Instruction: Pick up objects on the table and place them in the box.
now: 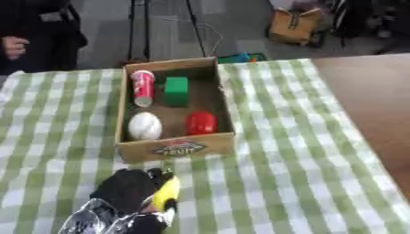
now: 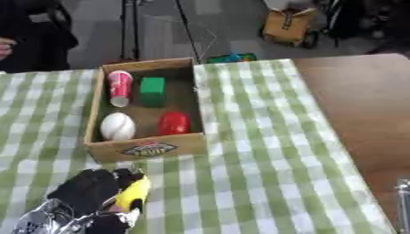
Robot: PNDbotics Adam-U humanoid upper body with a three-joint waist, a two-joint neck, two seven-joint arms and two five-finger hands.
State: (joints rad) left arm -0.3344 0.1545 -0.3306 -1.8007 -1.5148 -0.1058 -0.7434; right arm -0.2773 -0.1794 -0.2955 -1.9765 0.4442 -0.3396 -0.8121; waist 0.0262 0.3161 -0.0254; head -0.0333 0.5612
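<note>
An open cardboard box (image 1: pixel 180 147) stands on the green-checked cloth. Inside lie a red and white cup (image 1: pixel 142 87), a green block (image 1: pixel 176 91), a white baseball (image 1: pixel 145 125) and a red rounded thing (image 1: pixel 200 122). My left hand (image 1: pixel 126 190) is just in front of the box, its black fingers curled round a yellow object (image 1: pixel 166 193) that sticks up toward the box's front wall. The right hand is out of sight; only a sliver of metal shows at the lower right edge of the right eye view.
The checked cloth (image 1: pixel 288 173) covers most of the table. Bare brown tabletop (image 1: pixel 368 100) lies to the right. Beyond the far edge are a tan bag (image 1: pixel 294 25), stand legs (image 1: pixel 140 27) and a person in dark clothes (image 1: pixel 32 36) at the upper left.
</note>
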